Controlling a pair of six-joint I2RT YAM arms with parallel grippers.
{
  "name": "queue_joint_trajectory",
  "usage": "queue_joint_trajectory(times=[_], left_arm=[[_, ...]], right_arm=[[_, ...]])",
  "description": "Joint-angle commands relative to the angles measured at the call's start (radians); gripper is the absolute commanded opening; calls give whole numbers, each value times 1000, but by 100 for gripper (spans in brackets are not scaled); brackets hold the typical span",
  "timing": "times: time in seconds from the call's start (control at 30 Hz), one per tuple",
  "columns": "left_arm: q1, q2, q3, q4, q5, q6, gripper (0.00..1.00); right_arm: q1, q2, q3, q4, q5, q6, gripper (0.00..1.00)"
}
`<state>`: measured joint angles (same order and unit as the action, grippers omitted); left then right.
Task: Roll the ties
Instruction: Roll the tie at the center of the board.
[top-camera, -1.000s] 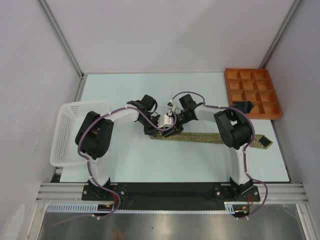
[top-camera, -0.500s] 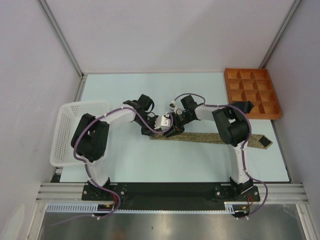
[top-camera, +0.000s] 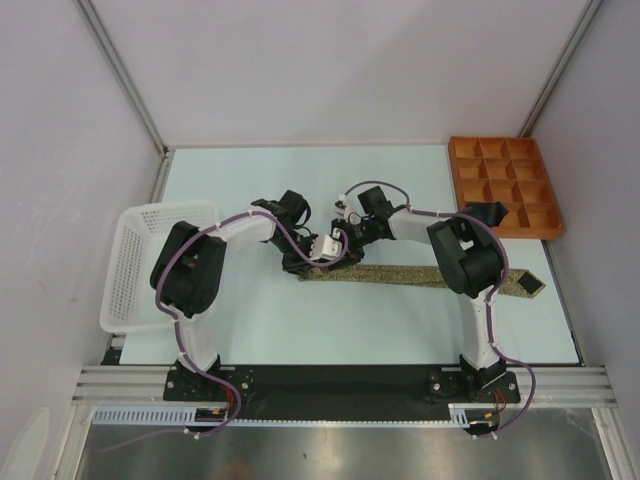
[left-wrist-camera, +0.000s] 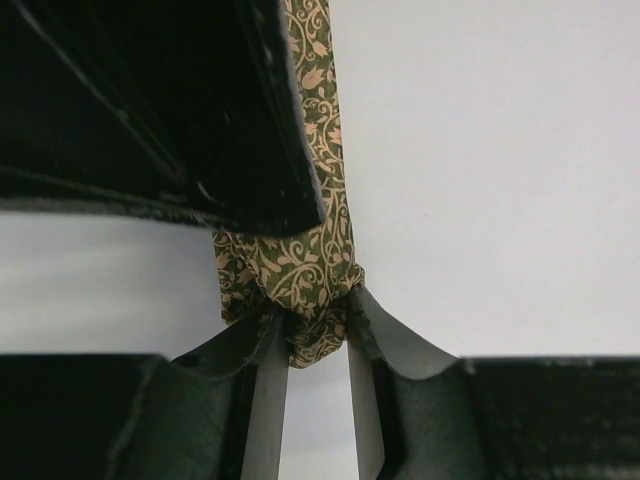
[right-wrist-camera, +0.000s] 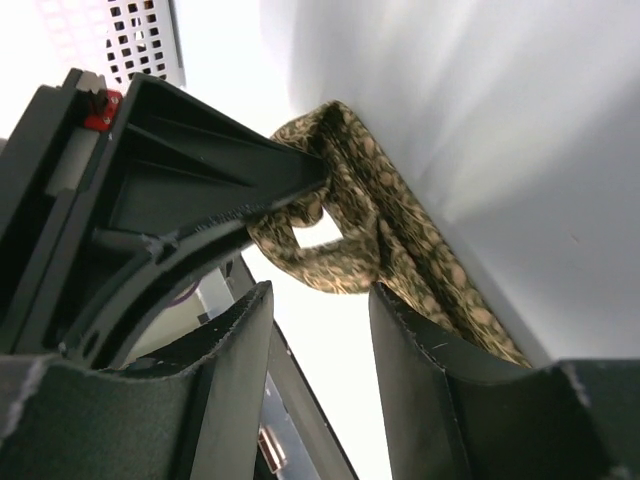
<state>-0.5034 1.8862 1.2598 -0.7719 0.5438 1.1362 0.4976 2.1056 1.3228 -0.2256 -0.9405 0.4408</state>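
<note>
Arms (top-camera: 245, 230) bent inward: left pincer (left-wrist-camera: 315, 325) pinches the olive tie (left-wrist-camera: 300, 265) at its end, right pincer (right-wrist-camera: 322, 298) spread alongside.

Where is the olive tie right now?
In the top view, the olive tie lies left to right across the table, its left end pinched in the left claw and its wide tip near the right edge.
</note>
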Motion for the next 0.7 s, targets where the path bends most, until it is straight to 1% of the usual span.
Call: queue_joint_trajectory(times=[0.0,0.13,0.23,0.27,0.33,0.37,0.43,0.47,0.5,0.57,0.6,0.67], left_arm=[[0,7,32,-23,7,33,33],[0,11,30,-18,13,39,34],[0,11,32,-15,18,34,33],[2,11,32,-15,16,34,33],[2,10,32,-10,16,33,35],[5,5,30,-9,15,31,37],[9,1,26,2,19,28,43],[12,-10,24,9,21,20,47],[17,-16,18,29,31,11,56],[32,-38,15,43,44,-9,62],[37,-44,9,57,53,-16,67],[48,-59,0,69,54,-26,70]], right_arm=[[38,14,52,19,47,18,49],[55,28,61,23,72,6,47],[58,36,64,17,81,-8,39],[58,36,67,5,78,-10,30],[58,28,70,-10,78,-14,20],[56,22,62,-18,77,-8,9],[53,5,50,-14,60,16,1],[53,-2,29,8,39,68,0],[50,-7,13,25,28,90,0],[50,-7,-3,46,13,128,0],[44,-1,-8,45,12,125,0],[32,25,-2,32,29,98,0]])
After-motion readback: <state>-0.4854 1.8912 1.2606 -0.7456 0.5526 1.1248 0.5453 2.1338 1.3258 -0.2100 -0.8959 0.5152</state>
